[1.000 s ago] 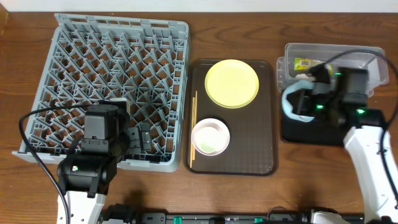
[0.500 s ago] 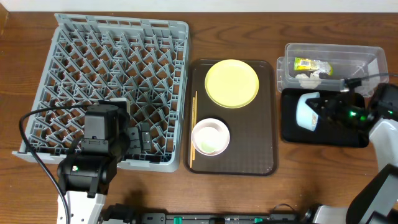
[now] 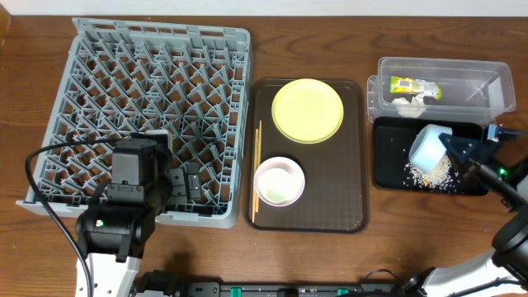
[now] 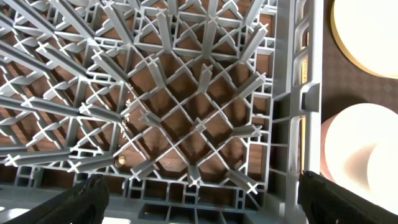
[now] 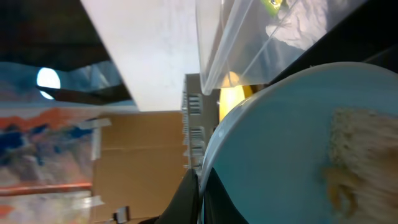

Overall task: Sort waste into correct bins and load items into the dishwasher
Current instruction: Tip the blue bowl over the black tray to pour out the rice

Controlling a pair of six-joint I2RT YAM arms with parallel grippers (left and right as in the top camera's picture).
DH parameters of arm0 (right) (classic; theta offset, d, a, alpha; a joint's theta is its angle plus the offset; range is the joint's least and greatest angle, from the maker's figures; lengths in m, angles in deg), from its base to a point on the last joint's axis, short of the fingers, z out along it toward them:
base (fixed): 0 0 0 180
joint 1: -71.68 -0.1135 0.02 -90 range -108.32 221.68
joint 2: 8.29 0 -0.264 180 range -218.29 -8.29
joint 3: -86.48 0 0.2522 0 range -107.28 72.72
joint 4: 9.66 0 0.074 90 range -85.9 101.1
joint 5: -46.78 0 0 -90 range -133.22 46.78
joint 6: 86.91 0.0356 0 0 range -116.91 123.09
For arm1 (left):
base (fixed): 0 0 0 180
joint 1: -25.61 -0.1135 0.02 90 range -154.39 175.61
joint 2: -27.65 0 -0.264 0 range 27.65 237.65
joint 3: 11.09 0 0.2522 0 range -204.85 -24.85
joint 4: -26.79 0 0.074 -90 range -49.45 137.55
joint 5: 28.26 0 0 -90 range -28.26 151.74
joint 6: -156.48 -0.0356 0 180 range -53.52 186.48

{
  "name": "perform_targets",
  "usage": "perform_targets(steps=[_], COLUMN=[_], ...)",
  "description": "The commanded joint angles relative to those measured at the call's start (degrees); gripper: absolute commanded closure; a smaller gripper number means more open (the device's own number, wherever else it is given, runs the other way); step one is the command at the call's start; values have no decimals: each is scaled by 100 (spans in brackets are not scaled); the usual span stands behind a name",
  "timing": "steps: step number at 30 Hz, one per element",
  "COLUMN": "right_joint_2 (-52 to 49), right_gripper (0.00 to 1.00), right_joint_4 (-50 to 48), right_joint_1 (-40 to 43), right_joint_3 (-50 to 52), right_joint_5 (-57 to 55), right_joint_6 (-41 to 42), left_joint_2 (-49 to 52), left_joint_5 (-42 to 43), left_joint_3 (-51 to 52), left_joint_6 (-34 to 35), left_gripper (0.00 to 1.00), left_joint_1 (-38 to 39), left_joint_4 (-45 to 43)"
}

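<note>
Overhead: on the brown wooden surface (image 3: 330,247), my right tool (image 3: 459,149) clasps the light-blue bowl (image 3: 429,147), tipped over the black tray (image 3: 389,157) so that rice scraps (image 3: 435,171) land there.

Left wrist: my left tool (image 4: 208,200) is spread wide and empty above the grey rack (image 4: 186,112).

Right wrist: the bowl's rim is pinched, with a pale wall (image 5: 149,56) beyond.

Dish rack (image 3: 161,30) on table (image 3: 33,58), left side. Serving tray (image 3: 330,194) just right of rack. On serving tray: plate (image 3: 307,110) at far end, bowl (image 3: 279,181) at near end, chopsticks (image 3: 256,165) along left edge. Tub (image 3: 487,82) far right; wrapper (image 3: 407,83) and tissue (image 3: 410,102) inside, at its left end. Shallow tray (image 3: 390,161) directly before tub. Food scraps (image 3: 435,172) in shallow tray. Tilted bowl (image 3: 429,147) over scraps, in right end effector (image 3: 454,147).
</note>
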Motion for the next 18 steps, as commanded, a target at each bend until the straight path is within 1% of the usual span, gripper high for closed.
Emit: perform_targets(steps=[1, 10, 14, 18], right_joint_2=[-15, -4, 72, 256], right_gripper=[99, 99, 99, 99], right_joint_4=[-15, 461, 455, 452], right_joint_1=[35, -367, -686, -820], right_joint_3=[-7, -7, -22, -59], right_joint_5=[610, 612, 612, 612], right_joint_6=[17, 20, 149, 157], left_joint_2=[-4, -4, -4, -4], left_joint_5=[-42, -44, -44, -44], left_joint_3=[-105, -105, -105, -105], left_joint_6=[-74, -76, -76, -76], left_gripper=[2, 2, 2, 2], left_joint_1=[-28, -28, -28, -28], left_joint_4=[17, 17, 17, 17])
